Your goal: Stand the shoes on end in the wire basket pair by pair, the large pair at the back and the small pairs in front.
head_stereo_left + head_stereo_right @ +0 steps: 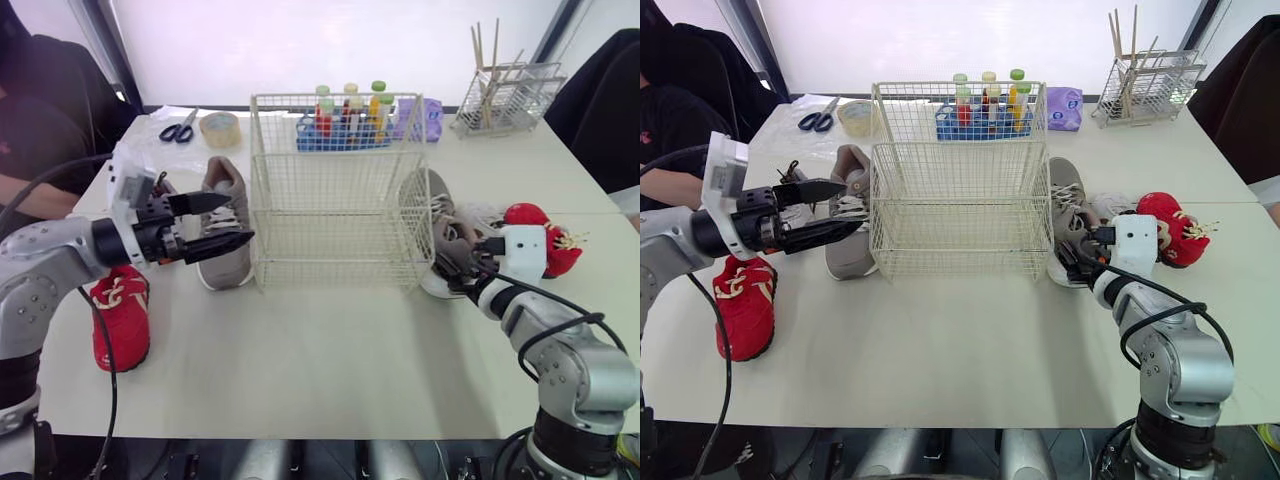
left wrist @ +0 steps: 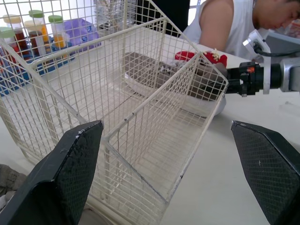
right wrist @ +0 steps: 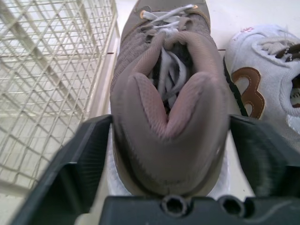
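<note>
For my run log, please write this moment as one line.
wire basket empty | left gripper open beside left grey shoe | right gripper closing on right grey shoe heel

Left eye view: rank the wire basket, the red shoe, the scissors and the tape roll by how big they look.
1. wire basket
2. red shoe
3. scissors and tape roll: they look about alike, both far from the camera, so they are left unranked.

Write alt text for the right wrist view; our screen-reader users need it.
The right end effector is closing its two black fingers on the heel of a taupe sneaker, looking into its opening and laces. A cream wire basket stands beside it on one side, a white sneaker with brown trim on the other.
</note>
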Controlling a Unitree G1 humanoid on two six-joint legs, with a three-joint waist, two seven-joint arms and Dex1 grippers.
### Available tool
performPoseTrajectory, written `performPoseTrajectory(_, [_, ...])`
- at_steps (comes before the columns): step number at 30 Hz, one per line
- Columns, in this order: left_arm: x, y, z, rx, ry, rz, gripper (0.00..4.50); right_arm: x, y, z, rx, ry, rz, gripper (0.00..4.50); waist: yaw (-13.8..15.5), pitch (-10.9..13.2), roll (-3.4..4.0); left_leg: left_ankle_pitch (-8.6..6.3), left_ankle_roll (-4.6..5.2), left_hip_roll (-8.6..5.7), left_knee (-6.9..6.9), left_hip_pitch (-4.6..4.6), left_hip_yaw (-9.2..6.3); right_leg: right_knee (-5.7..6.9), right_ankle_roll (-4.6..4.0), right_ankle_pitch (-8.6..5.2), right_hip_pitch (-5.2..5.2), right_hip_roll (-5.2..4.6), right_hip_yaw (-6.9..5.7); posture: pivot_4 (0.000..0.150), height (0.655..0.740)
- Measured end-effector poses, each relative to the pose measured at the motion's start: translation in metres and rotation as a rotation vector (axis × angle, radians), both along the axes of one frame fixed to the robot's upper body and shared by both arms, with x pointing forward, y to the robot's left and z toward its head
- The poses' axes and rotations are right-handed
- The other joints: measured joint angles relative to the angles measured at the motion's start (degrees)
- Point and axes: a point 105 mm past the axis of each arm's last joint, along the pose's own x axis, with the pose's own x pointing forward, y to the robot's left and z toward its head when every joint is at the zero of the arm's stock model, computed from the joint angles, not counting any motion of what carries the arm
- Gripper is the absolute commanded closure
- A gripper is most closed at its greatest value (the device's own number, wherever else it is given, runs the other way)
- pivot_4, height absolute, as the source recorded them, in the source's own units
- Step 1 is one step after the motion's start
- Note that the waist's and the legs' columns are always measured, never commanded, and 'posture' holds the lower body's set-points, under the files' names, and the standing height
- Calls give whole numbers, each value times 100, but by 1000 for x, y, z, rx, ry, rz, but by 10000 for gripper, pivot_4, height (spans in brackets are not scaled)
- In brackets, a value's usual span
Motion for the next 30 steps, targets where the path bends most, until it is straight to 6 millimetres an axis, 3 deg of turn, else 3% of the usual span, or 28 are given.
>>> performPoseTrajectory(6, [1,0,2,-3,-7,7,0,1,-1,6,4,-42,-16,41708,-8,-9,-12,-1,0,1,-5,15,-3,-1,0,0,13,2,-1,1500,7400])
performPoseTrajectory(13, [3,-4,8,-11,-27,-5,0,4,-2,18,30,-50,-6,43095,-4,-6,-8,0,0,0,-4,15,-2,0,-1,0,12,2,0,1500,7400])
performPoseTrajectory(16, [4,-6,12,-12,-38,-14,0,13,-3,59,16,-138,20,43095,-20,7,14,0,1,0,-6,11,3,0,-1,0,4,1,3,1500,7400])
performPoseTrajectory(21, [9,-9,18,-38,-48,-27,0,11,-7,167,-41,-451,10,43095,-25,8,16,5,-7,2,-19,2,-6,0,-2,0,-8,2,-6,1500,7400])
performPoseTrajectory(25, [13,-11,27,-66,-69,-34,0,11,-5,197,-141,-514,75,43095,-1,8,15,3,-3,0,-2,-2,-4,-4,-1,0,1,-2,-8,1500,7400])
performPoseTrajectory(30, [25,3,45,-112,-49,-23,0,-1,19,240,-479,-615,483,43095,-44,16,19,-3,11,-3,2,-9,3,-6,2,1,-4,0,-10,1500,7400])
